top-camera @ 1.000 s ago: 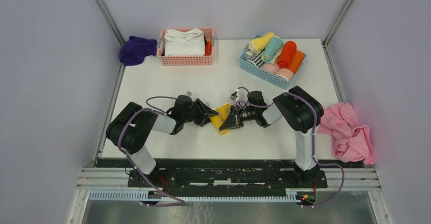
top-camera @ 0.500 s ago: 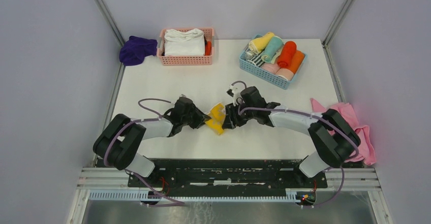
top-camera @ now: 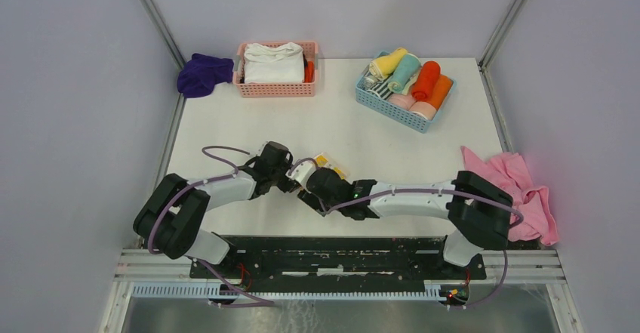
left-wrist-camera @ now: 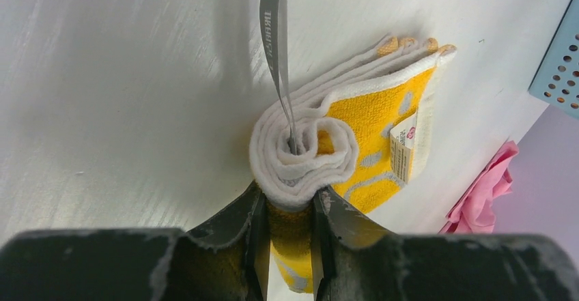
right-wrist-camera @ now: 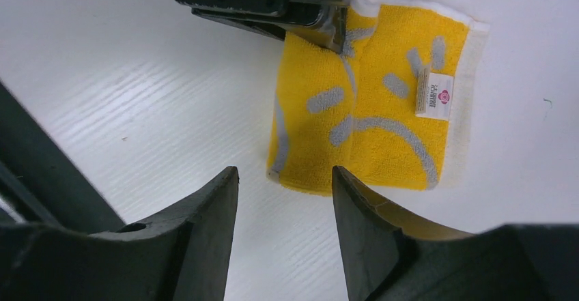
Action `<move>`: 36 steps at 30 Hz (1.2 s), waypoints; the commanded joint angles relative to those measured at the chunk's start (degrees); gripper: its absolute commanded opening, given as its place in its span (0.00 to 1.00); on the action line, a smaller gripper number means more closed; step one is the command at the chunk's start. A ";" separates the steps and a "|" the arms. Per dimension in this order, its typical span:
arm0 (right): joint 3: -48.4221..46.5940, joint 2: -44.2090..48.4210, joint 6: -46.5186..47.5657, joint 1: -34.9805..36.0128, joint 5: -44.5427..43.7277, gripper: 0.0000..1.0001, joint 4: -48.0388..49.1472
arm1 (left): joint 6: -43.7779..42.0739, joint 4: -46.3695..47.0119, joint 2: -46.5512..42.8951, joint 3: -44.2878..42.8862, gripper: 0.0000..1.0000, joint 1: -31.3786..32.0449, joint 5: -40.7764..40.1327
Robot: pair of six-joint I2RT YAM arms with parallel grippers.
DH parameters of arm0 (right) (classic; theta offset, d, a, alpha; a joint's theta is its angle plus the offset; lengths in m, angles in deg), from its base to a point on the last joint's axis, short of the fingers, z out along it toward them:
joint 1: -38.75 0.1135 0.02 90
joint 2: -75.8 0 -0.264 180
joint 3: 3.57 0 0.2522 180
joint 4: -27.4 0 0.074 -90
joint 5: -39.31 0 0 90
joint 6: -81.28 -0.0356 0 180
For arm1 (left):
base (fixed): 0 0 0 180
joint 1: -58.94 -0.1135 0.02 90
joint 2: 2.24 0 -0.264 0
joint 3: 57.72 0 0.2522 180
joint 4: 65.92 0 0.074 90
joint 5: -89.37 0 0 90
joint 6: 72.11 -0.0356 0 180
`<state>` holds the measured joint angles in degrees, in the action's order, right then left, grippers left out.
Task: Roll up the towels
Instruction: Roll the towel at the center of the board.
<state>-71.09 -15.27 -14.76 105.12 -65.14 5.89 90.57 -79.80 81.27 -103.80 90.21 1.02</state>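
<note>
The yellow towel [left-wrist-camera: 372,120] lies folded on the white table, with one end coiled into a white-backed roll [left-wrist-camera: 304,151]. My left gripper [left-wrist-camera: 289,202] is shut on that rolled end, and a grey loop sticks up from the coil. In the top view only a corner of the yellow towel [top-camera: 329,162] shows, between the left gripper [top-camera: 294,177] and the right wrist. My right gripper [right-wrist-camera: 283,173] stands open just short of the yellow towel's [right-wrist-camera: 382,120] near edge, holding nothing. The purple towel [top-camera: 204,74] sits bunched at the far left corner.
A pink basket [top-camera: 276,88] with white cloths stands at the back, and a blue basket [top-camera: 400,103] of rolled towels at the back right. A pale pink cloth [top-camera: 521,193] hangs over the table's right edge. The right arm reaches far left across the near table.
My right gripper has let go of the yellow towel, opened, risen a little and turned, over the towel. My left gripper has closed on the rolled end.
</note>
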 commanded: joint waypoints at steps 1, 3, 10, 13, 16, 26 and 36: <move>-2.58 -4.56 5.29 3.18 -11.98 0.60 3.21 | 1.60 -7.99 -0.14 -0.05 0.18 0.22 -2.44; -3.19 -6.86 5.89 3.95 -13.09 0.60 3.16 | 1.61 -8.33 -0.19 0.04 0.18 0.18 -2.71; -3.25 -12.39 6.73 4.30 -10.26 0.59 3.42 | 1.74 -8.29 0.45 -0.15 0.19 0.20 -1.98; -3.54 -14.48 6.66 4.30 -10.00 0.55 2.84 | 1.70 -8.05 0.30 0.12 0.20 0.20 -1.47; -3.46 -15.80 5.75 3.65 -8.81 0.43 2.37 | 1.31 -7.83 -0.48 0.41 0.26 0.20 -0.74; 1.58 -9.66 -1.84 -7.37 27.30 0.02 4.88 | -3.62 -4.64 -10.76 4.52 0.67 -4.78 -1.21; 7.20 -16.70 -24.04 -21.56 62.43 0.02 29.79 | -6.51 -3.10 -26.40 12.00 0.79 -7.80 2.49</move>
<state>-66.76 -26.77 -25.95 86.37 -20.43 23.92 87.01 -85.13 58.99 -95.18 82.67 1.21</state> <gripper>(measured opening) 0.085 0.780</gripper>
